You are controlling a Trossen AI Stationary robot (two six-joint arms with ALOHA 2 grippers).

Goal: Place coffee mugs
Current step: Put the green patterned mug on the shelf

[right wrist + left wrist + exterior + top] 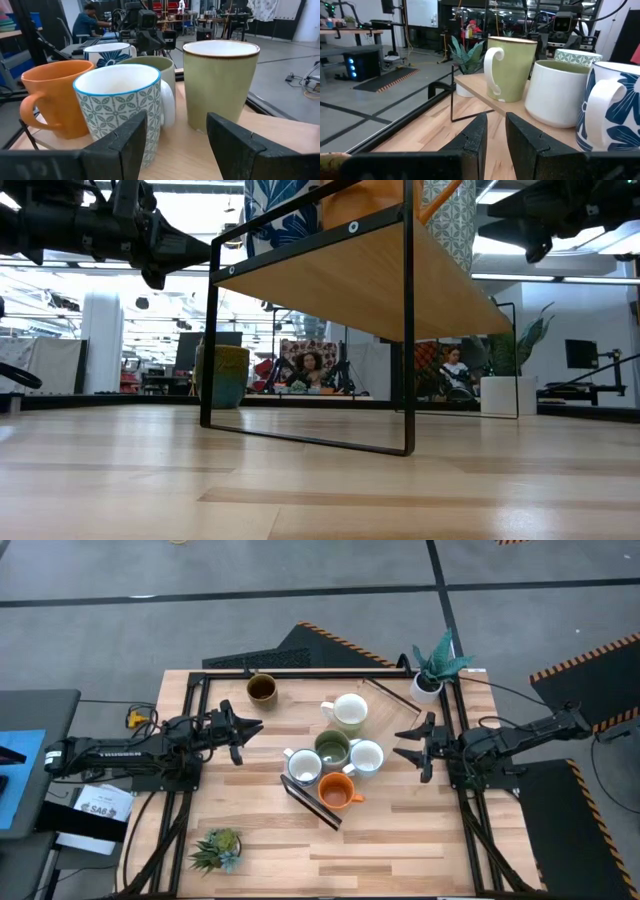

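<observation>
1. Five coffee mugs bunch together mid-surface on a small raised wooden shelf (312,802) with a black wire frame: a pale green mug (349,711) at the far side, an olive mug (332,748) in the middle, a white patterned mug (365,756) touching its right, a blue-flowered white mug (303,766) to its left, and an orange mug (336,792) nearest.
2. A dark brown mug (261,688) stands alone, far-left on the wooden surface (400,830), well apart from the cluster.
3. The left tool (246,726) hovers left of the cluster with only a slim gap between its fingers, holding nothing; bare wood lies between it and the shelf.
4. In the left wrist view the pale green mug (509,67) stands close to the shelf's edge.
5. The right tool (406,741) sits just right of the patterned mug, fingers spread wide and empty, pointing at the cluster.
6. In the right wrist view the patterned mug (120,110) and pale green mug (220,82) are straight ahead, a narrow gap between them.
7. A white pot with teal leaves (432,675) crowds the far-right corner, close behind the right arm.
8. A small spiky plant (217,849) sits near-left; the near-right stretch of the surface is open wood.
</observation>
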